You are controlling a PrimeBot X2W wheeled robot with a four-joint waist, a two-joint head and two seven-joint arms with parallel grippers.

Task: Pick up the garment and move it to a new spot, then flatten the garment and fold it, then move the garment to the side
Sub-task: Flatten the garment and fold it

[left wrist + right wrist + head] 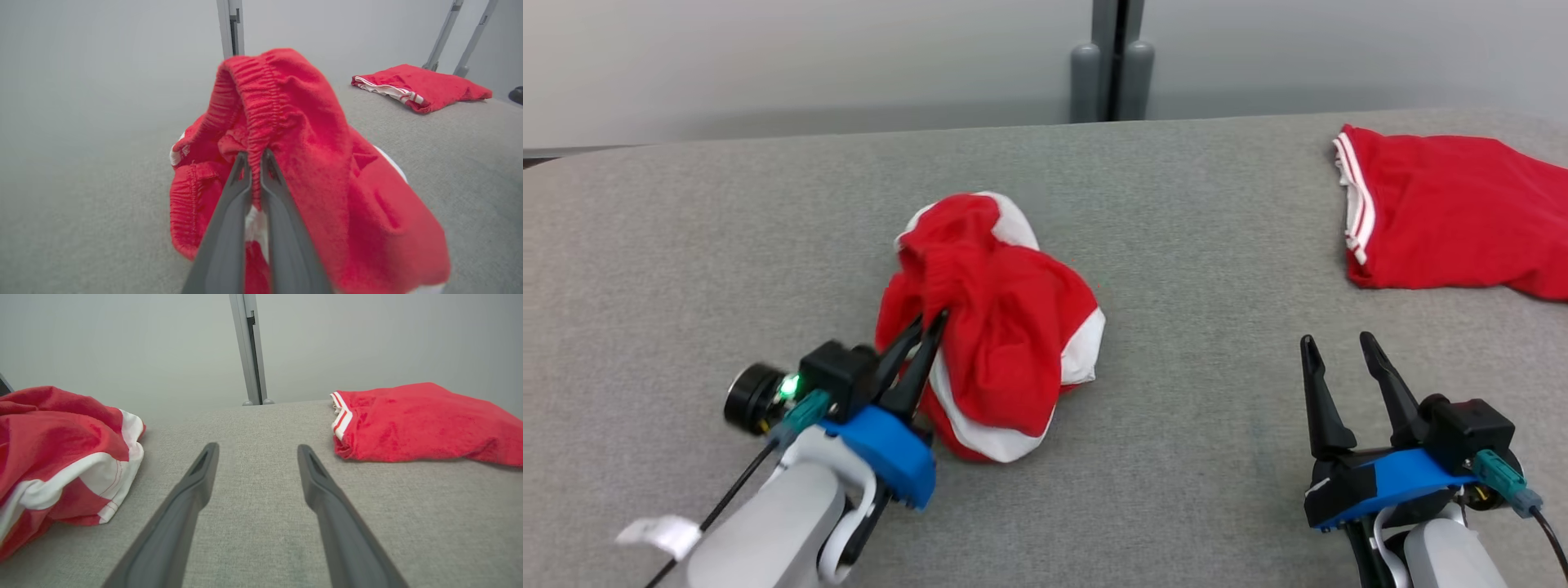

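Left claw (931,318): the two dark fingers are pressed together at the near-left side of the crumpled red garment with white panels (1005,327). The head view gives the contact but not what is caught. The left wrist view settles it: the left claw (255,155) is clamped on a ridge of the gathered elastic waistband, and red cloth rises above the tips and drapes to that view's right.

Garment position: bunched in a heap on the grey cloth-covered counter (1176,392), left of centre, white edge panels showing on its near and far sides. The right wrist view catches its other flank (53,441), resting on the counter.

Back centre: grey upright post (1112,65).

Right claw (1338,339): fingers spread wide, gripping nothing, low over the counter at near right. Its own view (257,448) shows bare grey cloth between the tips.

Far right: folded red garment with a white-striped hem (1445,212), lying flat, well apart from both claws.
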